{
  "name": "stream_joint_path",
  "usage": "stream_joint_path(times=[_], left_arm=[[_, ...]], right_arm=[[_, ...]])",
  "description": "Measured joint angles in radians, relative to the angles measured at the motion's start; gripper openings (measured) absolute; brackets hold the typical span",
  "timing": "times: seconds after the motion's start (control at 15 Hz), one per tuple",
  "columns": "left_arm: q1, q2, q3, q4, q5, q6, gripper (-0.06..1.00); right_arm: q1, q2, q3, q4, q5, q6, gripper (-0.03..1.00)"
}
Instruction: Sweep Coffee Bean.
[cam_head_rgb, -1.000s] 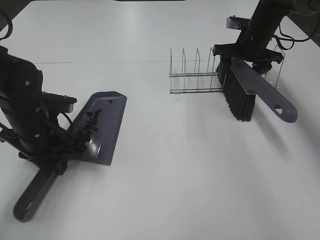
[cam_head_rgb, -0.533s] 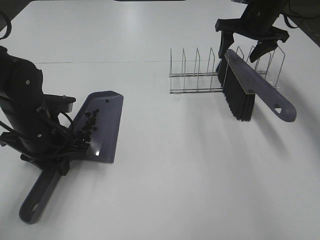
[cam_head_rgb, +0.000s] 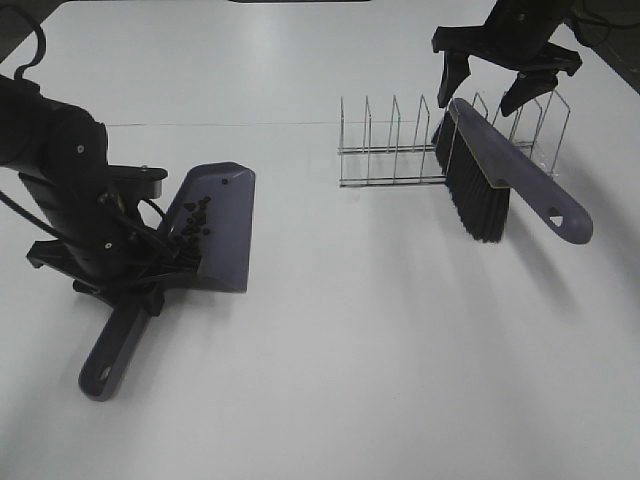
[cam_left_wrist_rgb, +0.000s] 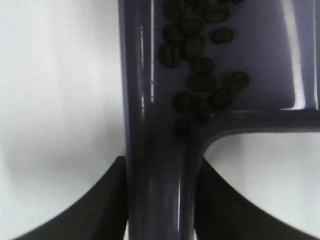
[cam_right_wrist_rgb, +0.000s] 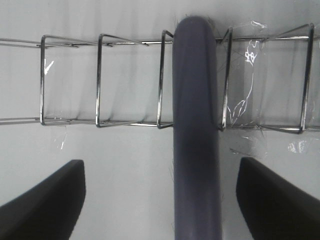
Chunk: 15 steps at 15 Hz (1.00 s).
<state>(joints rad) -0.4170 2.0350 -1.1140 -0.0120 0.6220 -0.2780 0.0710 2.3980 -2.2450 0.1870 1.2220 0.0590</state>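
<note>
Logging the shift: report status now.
Left hand shut on dustpan handle. Right hand open above brush in wire rack. Coffee beans in pan. Nothing blocking.

A plain white table fills the view. A grey-purple dustpan lies on its left side, with its handle pointing toward the near edge. A wire rack stands far right of centre, with a brush leaning in it, its bristles touching the table.
</note>
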Motion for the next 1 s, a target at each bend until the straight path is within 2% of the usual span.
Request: stream_joint_path(times=[0.2, 0.27, 0.4, 0.47, 0.67, 0.8, 1.0], left_arm=[[0.000, 0.019, -0.033, 0.002, 0.020, -0.002, 0.33], [0.000, 0.021, -0.035, 0.002, 0.020, -0.002, 0.38], [-0.002, 0.020, -0.035, 0.002, 0.020, -0.002, 0.63], [-0.002, 0.017, -0.035, 0.002, 0.026, -0.002, 0.69], [0.026, -0.025, -0.049, 0.001, 0.100, 0.032, 0.72], [0.094, -0.042, -0.095, 0.001, 0.164, 0.066, 0.72], [0.219, -0.099, -0.171, 0.001, 0.234, 0.162, 0.73]], right_arm=[[0.000, 0.000, 0.000, 0.002, 0.000, -0.003, 0.72], [0.000, 0.000, 0.000, 0.002, 0.000, -0.004, 0.72], [0.000, 0.000, 0.000, 0.003, 0.000, -0.005, 0.72], [0.000, -0.001, 0.000, 0.005, 0.000, -0.005, 0.72], [0.000, -0.055, 0.000, 0.007, 0.001, -0.005, 0.71], [0.000, -0.117, 0.011, 0.008, -0.002, -0.006, 0.71], [0.000, -0.234, 0.133, 0.000, -0.003, -0.010, 0.71]])
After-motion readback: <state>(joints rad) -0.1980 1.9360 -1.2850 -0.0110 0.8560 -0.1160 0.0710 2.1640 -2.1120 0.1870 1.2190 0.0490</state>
